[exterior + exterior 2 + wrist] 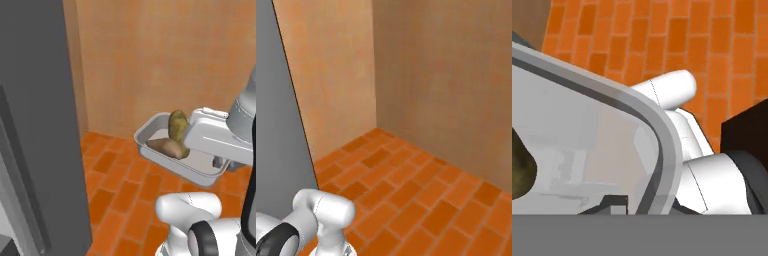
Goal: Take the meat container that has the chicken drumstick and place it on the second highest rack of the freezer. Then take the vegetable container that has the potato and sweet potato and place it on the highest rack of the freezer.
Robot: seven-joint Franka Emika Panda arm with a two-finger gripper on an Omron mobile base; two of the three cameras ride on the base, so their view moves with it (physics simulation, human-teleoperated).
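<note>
Vegetable container (160, 150) is hanging in the air, its near rim clamped in the gripper (619, 202), pan stretching forward; freezer (35, 125) is standing off left.

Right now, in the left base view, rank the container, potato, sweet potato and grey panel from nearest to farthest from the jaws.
1. container: held in the jaws at its right rim.
2. potato and sweet potato: inside the container, too close to call.
3. grey panel: far left.
</note>
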